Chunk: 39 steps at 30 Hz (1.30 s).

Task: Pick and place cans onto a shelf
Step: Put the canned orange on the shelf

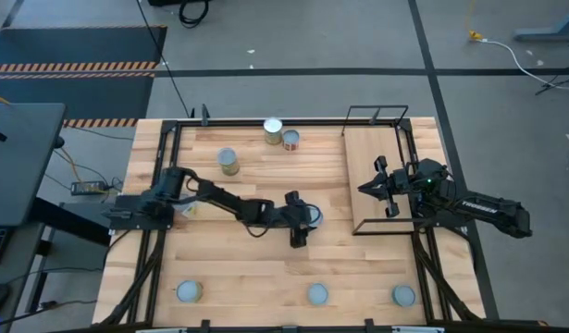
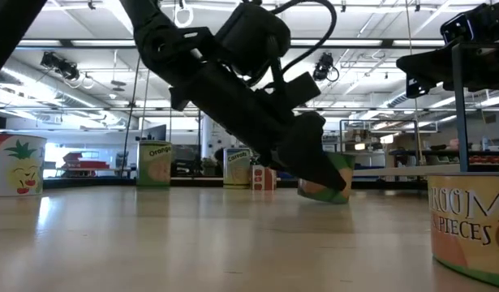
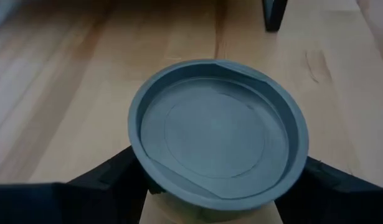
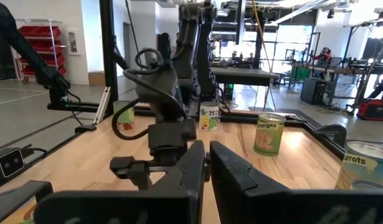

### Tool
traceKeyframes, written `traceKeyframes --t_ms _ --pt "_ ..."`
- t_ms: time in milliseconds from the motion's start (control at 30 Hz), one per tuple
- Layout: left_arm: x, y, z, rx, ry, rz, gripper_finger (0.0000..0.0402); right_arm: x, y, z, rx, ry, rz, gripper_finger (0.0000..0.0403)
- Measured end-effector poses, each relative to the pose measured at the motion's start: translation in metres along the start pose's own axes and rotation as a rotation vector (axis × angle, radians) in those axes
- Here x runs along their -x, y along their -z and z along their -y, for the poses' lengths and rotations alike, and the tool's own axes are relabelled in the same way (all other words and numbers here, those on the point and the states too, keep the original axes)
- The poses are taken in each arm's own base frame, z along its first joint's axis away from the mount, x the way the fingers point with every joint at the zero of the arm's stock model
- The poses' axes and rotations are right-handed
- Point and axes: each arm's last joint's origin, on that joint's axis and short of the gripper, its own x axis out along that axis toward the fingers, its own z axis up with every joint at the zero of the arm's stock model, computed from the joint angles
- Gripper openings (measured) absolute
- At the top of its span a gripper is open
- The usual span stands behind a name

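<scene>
Right now the left gripper (image 1: pixel 300 225) sits near the middle of the table, its fingers (image 3: pixel 110 174) spread on either side of a can (image 3: pixel 217 130) and pressed to its rim or very nearly so; I cannot tell whether it is squeezing yet. In the low view that can (image 2: pixel 326 180) looks tipped, its label leaning away from plumb while its lower edge stays on or just above the wood, so its long axis runs roughly up and down but slanted, lid facing up toward the wrist camera. The risk, as I judge it, is a hold taken high on the rim: the can could pivot between the fingers, slip out, roll across the table, or knock others on the way to the shelf. The shelf (image 1: pixel 377 176) lies along the right edge of the table, its long side running from the far edge toward the near one, and no can shows on it. The right gripper (image 1: pixel 388 191) hovers over that board with its fingers close together, holding nothing; it may stand in the path of a delivery. Three cans (image 1: pixel 275 131) stand upright near the far edge, three more cans (image 1: pixel 317 294) along the near edge, all well apart from the shelf.
</scene>
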Motion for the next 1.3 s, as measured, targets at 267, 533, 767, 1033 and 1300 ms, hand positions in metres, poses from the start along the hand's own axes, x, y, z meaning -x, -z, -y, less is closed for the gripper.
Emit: traceKeyframes --t_ms 267,533,767,1033,1300 --pt "-0.001 -0.003 0.0 0.041 0.026 0.036 0.0292 0.0 0.0 0.0 0.0 0.0 0.0 0.0034" --pt "0.0 -0.003 0.002 0.053 0.039 0.034 0.0315 0.0 0.0 0.0 0.0 0.0 0.0 0.0034" --pt "0.002 -0.005 0.01 0.037 0.057 0.06 0.0317 0.0 -0.001 0.0 0.042 0.008 0.009 0.0034" --pt "0.002 -0.001 0.011 0.082 0.101 0.02 0.0288 0.001 -0.015 0.003 0.165 0.108 0.133 0.0034" --pt "0.0 0.0 0.004 0.138 0.088 0.001 0.0285 0.003 -0.027 0.001 -0.07 0.059 0.267 0.0034"
